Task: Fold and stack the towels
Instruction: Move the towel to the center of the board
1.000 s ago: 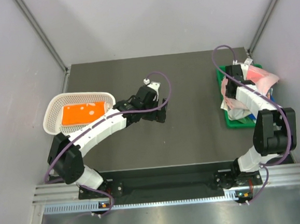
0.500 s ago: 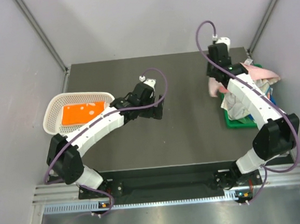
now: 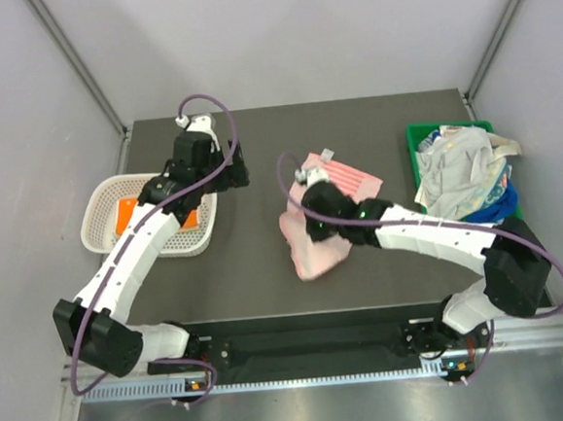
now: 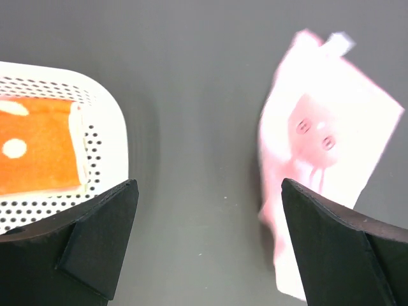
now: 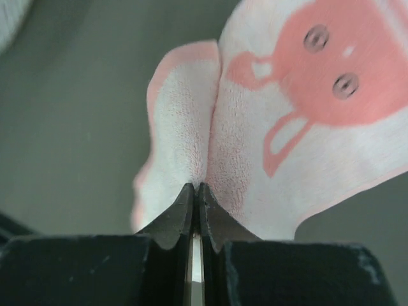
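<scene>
A pink towel with white motifs (image 3: 321,246) lies partly spread on the middle of the table, and my right gripper (image 3: 309,216) is shut on a pinched fold of it. In the right wrist view the jaws (image 5: 194,188) meet on the pink towel (image 5: 306,127). My left gripper (image 3: 235,169) hovers open and empty at the back left, beside the basket. Its wrist view shows the open gripper (image 4: 209,185), the orange towel (image 4: 38,153) and the pink towel (image 4: 325,146). The orange towel (image 3: 126,215) lies folded in the basket, partly hidden by the left arm.
The white mesh basket (image 3: 98,203) stands at the table's left edge. A green bin (image 3: 420,141) at the right edge holds a heap of crumpled white towels (image 3: 464,169) and a blue one (image 3: 497,203). Grey walls close in on three sides.
My right gripper shut on the pink towel, drew it out of the green bin and carried it to the table's middle. My left arm swung back and left toward the basket.
</scene>
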Tool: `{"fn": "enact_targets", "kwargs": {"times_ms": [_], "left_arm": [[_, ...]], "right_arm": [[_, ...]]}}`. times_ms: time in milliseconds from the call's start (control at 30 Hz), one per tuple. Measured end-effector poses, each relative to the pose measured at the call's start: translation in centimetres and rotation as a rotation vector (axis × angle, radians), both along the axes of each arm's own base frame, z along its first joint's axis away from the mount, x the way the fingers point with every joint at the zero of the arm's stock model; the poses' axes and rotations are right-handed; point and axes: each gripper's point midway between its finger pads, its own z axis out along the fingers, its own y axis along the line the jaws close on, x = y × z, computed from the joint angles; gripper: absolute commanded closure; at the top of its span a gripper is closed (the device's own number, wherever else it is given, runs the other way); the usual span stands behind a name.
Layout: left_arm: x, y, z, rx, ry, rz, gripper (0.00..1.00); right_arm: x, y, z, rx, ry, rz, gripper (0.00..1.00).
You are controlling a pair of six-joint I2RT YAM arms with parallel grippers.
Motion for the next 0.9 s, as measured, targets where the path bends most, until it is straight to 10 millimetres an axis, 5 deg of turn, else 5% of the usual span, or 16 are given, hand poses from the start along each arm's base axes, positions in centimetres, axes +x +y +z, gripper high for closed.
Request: {"fn": "enact_targets", "kwargs": {"times_ms": [133, 300, 567, 767, 900], "left_arm": [[-0.1, -1.1, -1.4, -0.027, 0.029, -0.045, 0.01], [-0.1, -3.5, -7.3, -0.053, 0.182, -0.105, 0.01], [1.3, -8.2, -15.2, -0.027, 0.363, -0.180, 0.01], [4.6, -11.1, -17.2, -0.038, 0.376, -0.210, 0.01], [7.2, -12.8, -18.3, -0.053, 0.356, -0.230, 0.04]], "right_arm": [[-7.3, 1.6, -5.7, -0.063, 0.138, 0.151, 1.00], [-11.9, 3.5, -6.7, -0.056, 0.180, 0.261, 0.95], [-13.9, 2.4, -5.0, -0.001, 0.168, 0.327, 0.87], [-14.0, 0.9, -4.9, -0.016, 0.156, 0.301, 0.56], [-11.8, -1.2, -4.5, -0.033, 0.127, 0.175, 0.60]]}}
